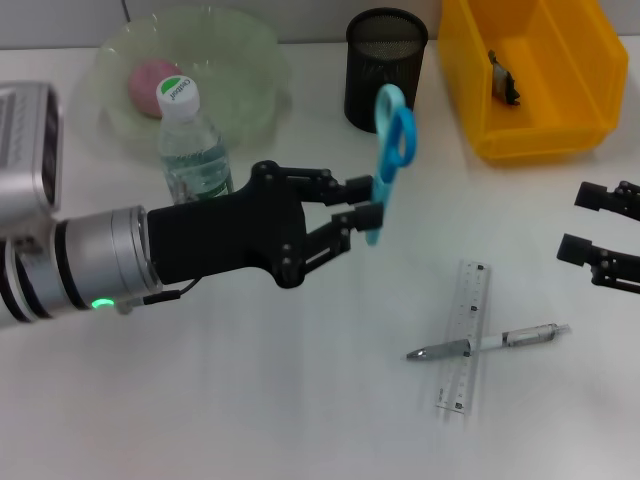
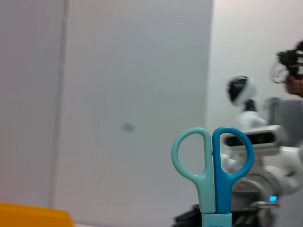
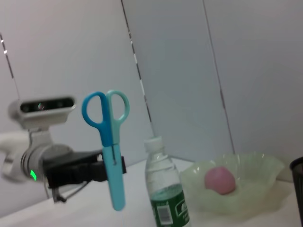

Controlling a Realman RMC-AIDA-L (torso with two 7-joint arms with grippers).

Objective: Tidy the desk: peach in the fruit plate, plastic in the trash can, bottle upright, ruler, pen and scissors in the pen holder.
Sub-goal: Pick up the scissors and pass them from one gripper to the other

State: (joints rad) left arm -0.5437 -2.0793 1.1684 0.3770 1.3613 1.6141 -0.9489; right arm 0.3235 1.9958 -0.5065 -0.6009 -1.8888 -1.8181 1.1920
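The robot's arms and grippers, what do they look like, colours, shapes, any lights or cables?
The left arm is a silver-grey cylinder with black ring seams and a small green light underneath. Its wrist housing is matte black and boxy, with a thin black cable below. The left gripper has slim black jointed fingers. Of the right gripper, only two black, blocky fingers show at the edge.

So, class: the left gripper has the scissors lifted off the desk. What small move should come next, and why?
Probably carry the scissors toward and above the pen holder. The left gripper holds them upright by the sheathed end, handles up, off the desk and short of the cup. The peach already lies in the fruit plate and the bottle stands upright.
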